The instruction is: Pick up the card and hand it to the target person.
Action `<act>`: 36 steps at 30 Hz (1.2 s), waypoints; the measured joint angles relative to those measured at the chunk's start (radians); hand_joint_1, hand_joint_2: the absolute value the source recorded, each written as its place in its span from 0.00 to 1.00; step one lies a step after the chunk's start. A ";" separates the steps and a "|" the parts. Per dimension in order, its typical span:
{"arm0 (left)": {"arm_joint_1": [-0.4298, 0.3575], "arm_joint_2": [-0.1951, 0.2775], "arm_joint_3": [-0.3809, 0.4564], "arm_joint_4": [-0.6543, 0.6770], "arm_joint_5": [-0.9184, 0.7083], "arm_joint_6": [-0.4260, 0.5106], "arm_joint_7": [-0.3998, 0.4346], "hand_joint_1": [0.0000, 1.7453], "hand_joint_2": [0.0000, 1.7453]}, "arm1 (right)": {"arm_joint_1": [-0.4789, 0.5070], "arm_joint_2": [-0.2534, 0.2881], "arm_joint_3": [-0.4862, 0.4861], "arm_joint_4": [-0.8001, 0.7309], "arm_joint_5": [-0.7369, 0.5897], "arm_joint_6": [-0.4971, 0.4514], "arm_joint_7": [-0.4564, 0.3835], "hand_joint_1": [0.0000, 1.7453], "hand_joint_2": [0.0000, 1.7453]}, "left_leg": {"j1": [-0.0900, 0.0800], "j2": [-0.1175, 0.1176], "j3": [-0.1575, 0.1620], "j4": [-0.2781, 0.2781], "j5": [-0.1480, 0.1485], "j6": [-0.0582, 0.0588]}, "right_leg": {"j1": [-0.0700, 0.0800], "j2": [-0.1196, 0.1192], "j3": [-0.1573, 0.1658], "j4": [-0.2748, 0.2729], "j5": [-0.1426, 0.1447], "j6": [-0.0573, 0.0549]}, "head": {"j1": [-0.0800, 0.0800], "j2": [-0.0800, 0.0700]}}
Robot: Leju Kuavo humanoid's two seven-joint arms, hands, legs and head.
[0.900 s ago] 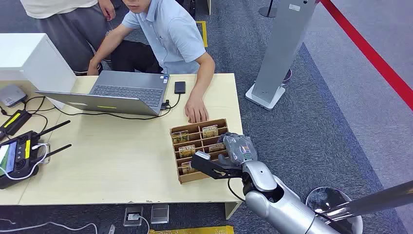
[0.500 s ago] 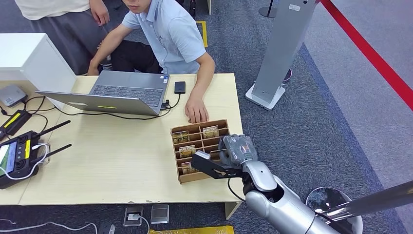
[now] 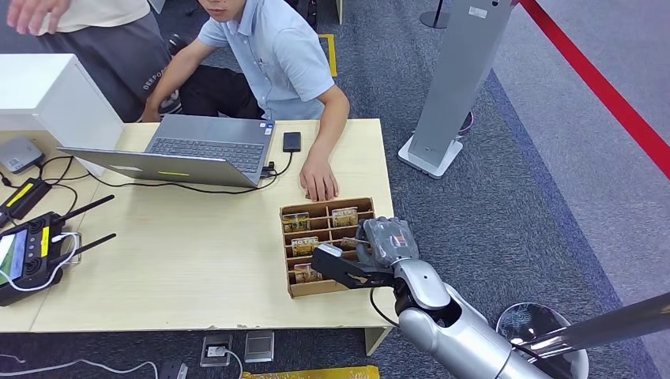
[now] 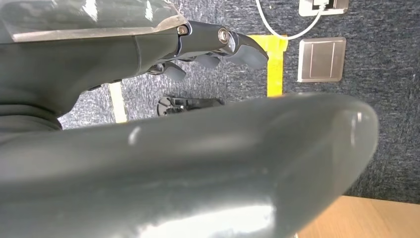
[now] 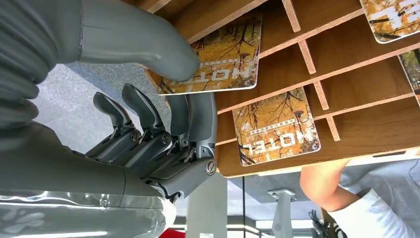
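The yellow autumn-print "HOTEL" card (image 5: 218,59) lies in a right-hand slot of the brown wooden divider tray (image 3: 291,287). My right hand (image 5: 163,119) pinches it, thumb on its face, fingers (image 5: 198,116) beneath its edge. I judge I should firm the pinch, then lift straight out. My left hand (image 4: 218,44) hangs with fingers loosely apart, holding nothing.

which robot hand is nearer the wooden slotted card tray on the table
Right. The right hand is at the wooden slotted card tray, its thumb on a yellow hotel card. The left hand hangs over grey carpet, below table height.
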 joint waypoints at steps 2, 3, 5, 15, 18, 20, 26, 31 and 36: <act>0.000 0.000 0.000 0.000 0.001 0.000 0.001 0.00 0.00 | 0.000 0.000 -0.001 0.000 -0.018 0.004 -0.005 0.91 1.00 | 0.000 0.000 0.000 0.000 0.000 0.000 | 0.000 0.000 0.000 0.000 0.000 0.000 | 0.000 0.000; 0.000 0.000 0.000 0.000 0.001 0.001 0.002 0.00 0.00 | 0.000 0.000 -0.002 0.000 -0.033 0.009 -0.008 0.91 1.00 | 0.000 0.000 0.000 0.000 0.000 0.000 | 0.000 0.000 0.000 0.000 0.000 0.000 | 0.000 0.000; 0.000 0.000 0.000 0.000 0.001 0.002 0.006 0.00 0.00 | 0.000 0.000 -0.005 -0.002 -0.069 0.024 -0.010 0.91 1.00 | 0.000 0.000 0.000 0.000 0.000 0.000 | 0.000 0.000 0.000 0.000 0.000 0.000 | 0.000 0.000; 0.001 0.000 0.000 0.000 0.015 0.010 0.023 0.00 0.00 | -0.007 -0.042 -0.034 -0.119 -0.230 0.122 0.097 0.91 1.00 | 0.000 0.000 0.001 0.000 0.000 0.000 | 0.000 0.000 0.000 0.000 0.000 0.000 | 0.001 0.000; 0.001 0.000 0.000 0.000 0.023 0.010 0.025 0.00 0.00 | -0.007 -0.061 -0.044 -0.181 -0.226 0.127 0.120 0.91 1.00 | 0.000 0.000 0.001 0.000 0.000 0.000 | 0.000 0.000 0.000 0.000 0.000 0.000 | 0.000 0.000; 0.001 0.000 0.000 0.000 0.028 0.010 0.025 0.00 0.00 | -0.007 -0.073 -0.053 -0.230 -0.210 0.124 0.130 0.91 1.00 | 0.000 0.000 0.001 0.000 0.000 0.000 | 0.000 0.000 0.000 0.000 0.000 0.000 | 0.000 0.000; 0.001 0.000 0.000 0.000 0.032 0.008 0.022 0.00 0.00 | -0.005 -0.087 -0.075 -0.346 -0.070 0.077 0.126 0.91 1.00 | 0.000 0.000 0.001 0.000 0.000 0.000 | 0.000 0.000 0.000 0.000 0.000 0.000 | 0.000 0.000; 0.000 -0.002 0.000 0.000 0.027 -0.005 0.006 0.00 0.00 | -0.005 -0.075 -0.088 -0.366 0.062 -0.052 0.004 0.91 1.00 | 0.000 0.000 0.000 0.000 0.000 0.000 | 0.000 0.000 0.000 0.000 0.000 0.000 | 0.000 0.000; 0.000 -0.007 0.000 0.000 0.021 -0.012 -0.005 0.00 0.00 | -0.009 -0.048 -0.099 -0.324 0.095 -0.141 -0.112 0.91 1.00 | 0.000 0.000 0.000 0.000 0.000 0.000 | 0.000 0.000 0.000 0.000 0.000 0.000 | 0.000 0.000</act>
